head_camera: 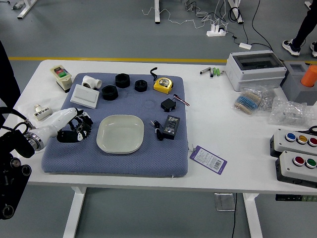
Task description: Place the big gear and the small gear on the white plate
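So the white table [247, 179] is the biggest thing here, with a blue textured mat [114, 166] covering a good chunk of its left half. The robot's left arm [9, 181] comes in from the left, and its left hand [75, 128] is over the mat, just left of the white plate and apart from it. Honestly can't tell whether that hand is wide, narrow or holding something, too much dark stuff bunched up there. Top right there's a white box with a dark window [256, 72], at the table's far side. Next size down, the white plate [120, 134] sits on the mat with nothing on it. On the far right are two push-button boxes [296, 167], one nearer the table's front edge. Then a purple-edged tag [208, 159] right of the mat, a white rectangular panel [84, 96] toward the mat's back left, and a yellow tape measure [163, 85] near the back right. As for the gears, I'm guessing the black ring-shaped pieces: two big black rings [110, 92] behind the plate, with the small black ring [141, 86] between them and the tape measure.
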Robot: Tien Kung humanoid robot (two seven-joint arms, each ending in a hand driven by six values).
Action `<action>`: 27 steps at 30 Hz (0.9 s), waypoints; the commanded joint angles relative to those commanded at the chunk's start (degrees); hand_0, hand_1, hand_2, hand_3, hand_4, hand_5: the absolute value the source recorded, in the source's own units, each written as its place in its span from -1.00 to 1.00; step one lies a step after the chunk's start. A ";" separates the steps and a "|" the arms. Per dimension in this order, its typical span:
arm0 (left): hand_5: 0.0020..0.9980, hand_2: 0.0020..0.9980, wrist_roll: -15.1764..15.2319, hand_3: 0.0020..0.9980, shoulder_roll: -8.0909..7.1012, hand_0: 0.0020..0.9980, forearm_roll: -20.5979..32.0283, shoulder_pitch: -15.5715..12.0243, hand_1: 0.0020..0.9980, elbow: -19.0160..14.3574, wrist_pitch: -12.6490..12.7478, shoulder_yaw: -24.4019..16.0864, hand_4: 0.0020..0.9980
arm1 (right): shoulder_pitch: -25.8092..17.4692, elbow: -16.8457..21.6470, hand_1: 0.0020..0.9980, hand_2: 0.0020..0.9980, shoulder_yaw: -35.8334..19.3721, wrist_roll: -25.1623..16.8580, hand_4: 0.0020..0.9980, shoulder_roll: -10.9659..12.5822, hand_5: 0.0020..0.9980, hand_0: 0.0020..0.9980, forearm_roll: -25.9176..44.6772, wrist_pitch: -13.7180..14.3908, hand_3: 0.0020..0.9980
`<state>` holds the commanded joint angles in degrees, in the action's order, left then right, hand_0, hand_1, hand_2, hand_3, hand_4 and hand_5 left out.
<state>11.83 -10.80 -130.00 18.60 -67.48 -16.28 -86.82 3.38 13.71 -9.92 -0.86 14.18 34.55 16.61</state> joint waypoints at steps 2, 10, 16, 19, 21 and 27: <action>-1.00 0.08 -0.03 0.11 -0.01 -0.31 0.00 0.14 -0.05 -0.27 0.06 0.06 -1.00 | 0.00 0.00 0.35 0.48 -0.01 -0.01 0.58 0.00 0.35 0.32 0.01 0.01 0.14; -1.00 0.08 -0.76 0.11 0.12 -0.32 0.00 0.73 -0.05 -4.32 0.58 3.42 -1.00 | -0.02 0.00 0.35 0.48 0.01 -0.02 0.58 0.03 0.35 0.34 0.00 0.00 0.14; -1.00 0.08 -0.24 0.11 1.49 -0.32 0.00 4.24 -0.05 -3.28 2.83 11.81 -1.00 | -0.04 -0.01 0.35 0.48 0.45 -0.02 0.58 -0.01 0.35 0.33 0.12 0.04 0.14; -1.00 0.08 0.21 0.11 2.46 -0.32 0.00 6.24 -0.05 -0.51 3.80 15.67 -1.00 | -0.05 0.04 0.35 0.48 0.51 -0.09 0.58 0.02 0.35 0.33 0.18 0.15 0.14; -1.00 0.08 0.52 0.11 3.04 -0.32 0.00 7.35 -0.05 1.42 4.62 17.31 -1.00 | -0.09 0.05 0.35 0.48 0.52 -0.14 0.58 0.03 0.35 0.33 0.33 0.21 0.14; -1.00 0.13 0.00 0.18 3.90 -0.26 0.00 9.65 0.00 6.52 4.89 19.44 -0.85 | -0.16 0.11 0.35 0.48 0.57 -0.25 0.58 0.08 0.35 0.33 0.50 0.37 0.14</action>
<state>11.83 -6.90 -130.00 28.25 -60.97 -11.39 -67.38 3.22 13.82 -9.34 -1.11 14.26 35.06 16.98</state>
